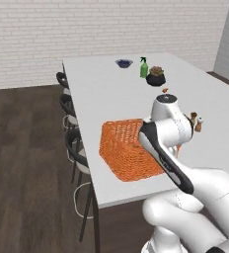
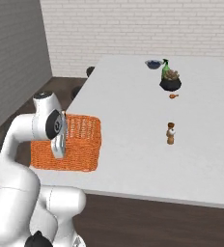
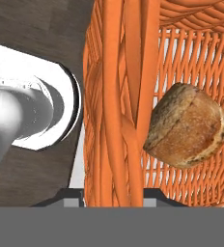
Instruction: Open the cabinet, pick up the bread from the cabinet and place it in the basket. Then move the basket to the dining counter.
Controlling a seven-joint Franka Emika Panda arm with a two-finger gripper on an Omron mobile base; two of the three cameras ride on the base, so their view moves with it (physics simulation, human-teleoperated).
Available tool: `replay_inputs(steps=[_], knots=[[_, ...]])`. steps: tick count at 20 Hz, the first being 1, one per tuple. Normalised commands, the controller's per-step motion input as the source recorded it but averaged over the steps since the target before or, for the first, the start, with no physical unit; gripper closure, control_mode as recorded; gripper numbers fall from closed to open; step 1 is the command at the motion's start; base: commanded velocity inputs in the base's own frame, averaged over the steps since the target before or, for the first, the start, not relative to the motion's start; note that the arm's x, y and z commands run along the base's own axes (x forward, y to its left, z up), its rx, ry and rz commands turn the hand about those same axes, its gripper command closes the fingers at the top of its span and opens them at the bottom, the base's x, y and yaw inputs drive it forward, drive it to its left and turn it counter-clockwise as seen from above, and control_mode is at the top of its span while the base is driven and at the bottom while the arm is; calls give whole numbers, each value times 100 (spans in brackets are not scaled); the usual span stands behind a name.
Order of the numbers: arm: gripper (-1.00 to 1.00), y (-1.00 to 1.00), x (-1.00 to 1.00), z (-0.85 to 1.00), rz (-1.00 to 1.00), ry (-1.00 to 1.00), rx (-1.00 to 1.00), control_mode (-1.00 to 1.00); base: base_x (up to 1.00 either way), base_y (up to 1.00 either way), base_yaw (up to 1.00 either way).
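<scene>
One orange woven mesh basket (image 1: 129, 148) sits on the long white dining counter (image 1: 116, 94), close to its near edge and its stool-side edge. In the hand view one small golden-brown bread roll (image 3: 185, 126) lies inside the basket (image 3: 119, 106), resting on the woven floor at about 3 o'clock from the thick orange wall that runs up the middle of that view. The gripper (image 3: 111, 195) sits low over that wall, which passes between the finger bases, so the jaws appear pinched on the basket's rim, though the tips themselves are hidden. Farther along the counter stand one dark blue bowl (image 1: 123, 63), one green spray bottle (image 1: 143, 67), one black pot holding a plant (image 1: 156, 77), one small orange item (image 2: 173, 95) and two small brown shakers (image 2: 171, 133). Three black round stools (image 1: 73, 141) line the counter's side at 9 o'clock of the basket in the left base view. The counter surface beyond the basket, toward 12 o'clock, lies bare up to the bowl.
</scene>
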Motion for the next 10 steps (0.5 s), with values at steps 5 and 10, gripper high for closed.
replay_inputs(steps=[5, 10], knots=[[100, 1, 100, -11, -16, 0, -9, -100, 0, 0, 0], [100, 2, 100, -35, -13, 0, -6, -100, 0, 0, 0]])
